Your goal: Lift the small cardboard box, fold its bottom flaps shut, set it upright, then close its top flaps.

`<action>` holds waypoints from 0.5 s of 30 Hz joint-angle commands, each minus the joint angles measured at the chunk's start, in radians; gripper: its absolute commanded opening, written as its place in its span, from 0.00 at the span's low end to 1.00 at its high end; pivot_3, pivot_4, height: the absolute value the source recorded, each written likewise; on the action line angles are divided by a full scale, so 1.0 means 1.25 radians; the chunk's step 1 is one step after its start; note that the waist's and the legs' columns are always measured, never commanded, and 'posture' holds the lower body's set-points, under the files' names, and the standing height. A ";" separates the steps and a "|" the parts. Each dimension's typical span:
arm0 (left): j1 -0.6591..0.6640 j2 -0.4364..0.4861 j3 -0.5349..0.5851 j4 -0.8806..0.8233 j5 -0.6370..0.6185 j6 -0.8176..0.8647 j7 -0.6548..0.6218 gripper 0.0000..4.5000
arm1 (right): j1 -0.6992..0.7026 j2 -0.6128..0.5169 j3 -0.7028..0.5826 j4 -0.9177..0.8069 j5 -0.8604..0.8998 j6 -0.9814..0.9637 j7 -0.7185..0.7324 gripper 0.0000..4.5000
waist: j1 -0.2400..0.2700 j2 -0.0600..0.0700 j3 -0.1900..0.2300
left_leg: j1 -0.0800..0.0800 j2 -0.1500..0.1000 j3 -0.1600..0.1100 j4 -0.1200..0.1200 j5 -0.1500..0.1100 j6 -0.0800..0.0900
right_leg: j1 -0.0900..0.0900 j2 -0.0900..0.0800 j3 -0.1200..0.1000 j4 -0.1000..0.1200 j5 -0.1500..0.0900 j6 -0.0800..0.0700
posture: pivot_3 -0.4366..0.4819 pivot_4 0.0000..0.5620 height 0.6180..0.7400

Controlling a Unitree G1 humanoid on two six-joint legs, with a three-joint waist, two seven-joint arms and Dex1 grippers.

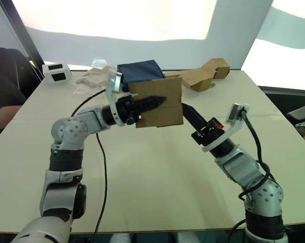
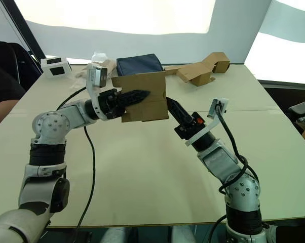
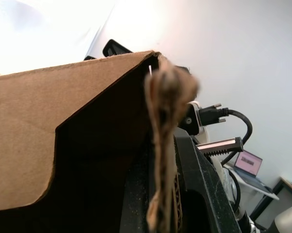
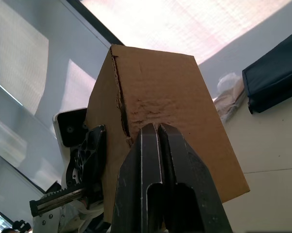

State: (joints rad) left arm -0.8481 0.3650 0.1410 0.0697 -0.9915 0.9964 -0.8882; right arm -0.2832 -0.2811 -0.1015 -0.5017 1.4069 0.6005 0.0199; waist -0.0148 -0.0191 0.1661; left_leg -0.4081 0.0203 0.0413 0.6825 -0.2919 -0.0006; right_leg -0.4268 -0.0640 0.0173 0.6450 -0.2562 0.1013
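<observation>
We are holding the box [image 1: 160, 104] up in the air above the counter [image 1: 152, 177], between our two arms and well clear of the surface. It is looking light and fairly stiff, plain corrugated board that is keeping its shape, though the right wrist view is showing a tear along one edge and some crumpling beside it, so we are judging that the walls will dent or rip if squeezed hard. The flaps are likely to spring back when folded, and the best holds seem to be a wall edge pinched from the open end, or flat pressure on a face, not the torn corner. Our left hand [image 1: 151, 103] is gripping one wall of the box: one finger is lying across the near face in the head views, and the left wrist view is showing the wall's edge pinched between the fingers, with the other finger inside the cavity. Our right hand [image 4: 158, 133] is pressing its tips against the box's right side, about halfway up near the tear, with its two fingers closed together and nothing between them. Behind the box a dark blue bag [image 1: 140, 71] and a larger tan cardboard piece [image 1: 203, 75] are lying on the counter, well apart from our work.
</observation>
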 commanded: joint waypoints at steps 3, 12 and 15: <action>-0.018 -0.004 -0.019 -0.036 -0.008 0.008 -0.017 0.00 | 0.005 -0.041 -0.004 -0.044 0.001 0.024 0.043 0.01 | 0.002 0.000 0.000 | 0.000 0.000 0.000 0.000 0.000 0.000 | 0.000 0.000 0.000 0.000 0.000 0.000 | 0.48 0.27 1.00; -0.078 0.106 -0.144 -0.018 0.116 -0.019 -0.129 0.00 | 0.083 -0.242 -0.154 -0.052 0.016 0.067 0.118 0.01 | 0.003 0.000 0.002 | -0.001 -0.001 0.000 0.000 0.000 0.000 | 0.000 0.000 0.000 -0.001 -0.001 -0.002 | 0.48 0.27 1.00; -0.115 0.168 -0.259 -0.034 0.211 -0.067 -0.230 0.00 | 0.114 -0.348 -0.139 -0.082 -0.045 0.110 0.196 0.01 | 0.002 0.000 0.002 | -0.001 -0.003 0.000 0.000 0.000 0.000 | 0.000 0.000 0.000 -0.002 -0.001 -0.002 | 0.48 0.27 1.00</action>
State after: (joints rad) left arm -0.9604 0.5478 -0.1156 0.0667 -0.7879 0.9529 -1.0975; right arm -0.1429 -0.6769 -0.2688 -0.5436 1.3775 0.7166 0.2042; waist -0.0119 -0.0189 0.1685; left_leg -0.4088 0.0169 0.0421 0.6814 -0.2922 -0.0001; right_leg -0.4267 -0.0637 0.0178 0.6413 -0.2578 0.0983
